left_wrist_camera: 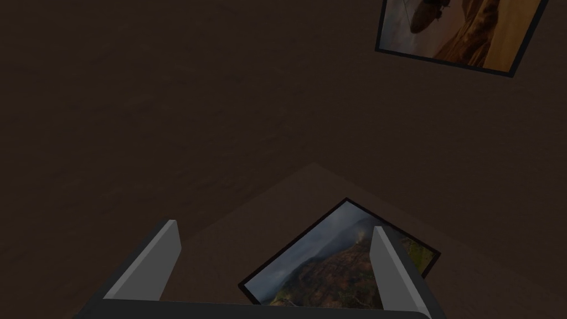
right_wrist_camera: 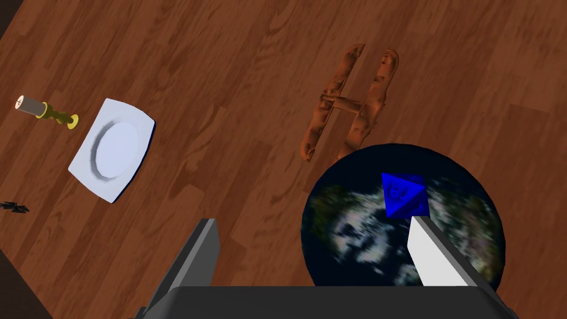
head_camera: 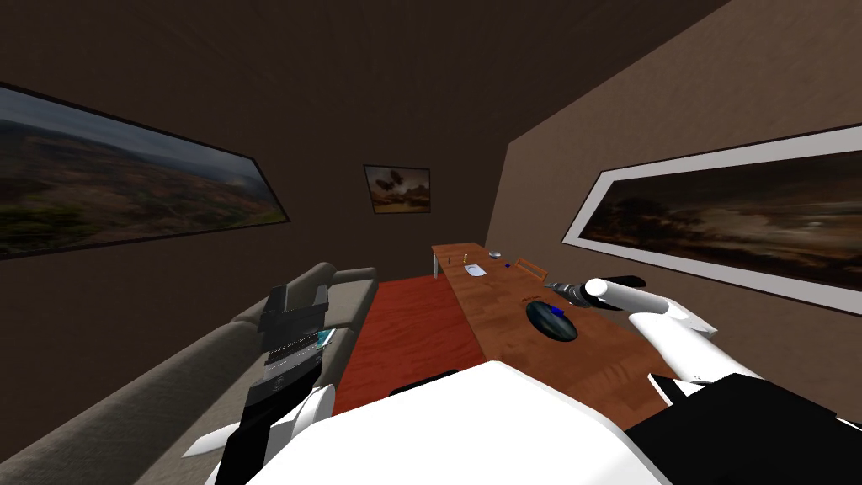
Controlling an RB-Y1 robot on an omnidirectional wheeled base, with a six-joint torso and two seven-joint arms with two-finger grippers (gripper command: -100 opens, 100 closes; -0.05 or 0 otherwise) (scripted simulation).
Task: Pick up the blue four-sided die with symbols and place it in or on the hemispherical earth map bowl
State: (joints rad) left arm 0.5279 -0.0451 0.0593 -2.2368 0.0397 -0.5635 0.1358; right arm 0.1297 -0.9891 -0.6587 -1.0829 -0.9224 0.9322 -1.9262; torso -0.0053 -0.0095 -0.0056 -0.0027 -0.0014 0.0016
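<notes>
The blue die lies inside the earth-map bowl, right of centre in the head view, on the wooden table. The right gripper hovers above it, fingers apart. The left gripper, at lower left, also has its fingers spread.

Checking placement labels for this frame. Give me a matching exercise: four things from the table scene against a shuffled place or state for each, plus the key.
Things:
1. blue die
2. white plate
3. candlestick
4. right end effector

Place or state:
A. gold base, on the table beside the plate
B. open, holding nothing, one finger next to the die
C. resting in the earth map bowl
D. square, flat on the table, apart from the bowl

Pairs: 1-C, 2-D, 3-A, 4-B
</notes>
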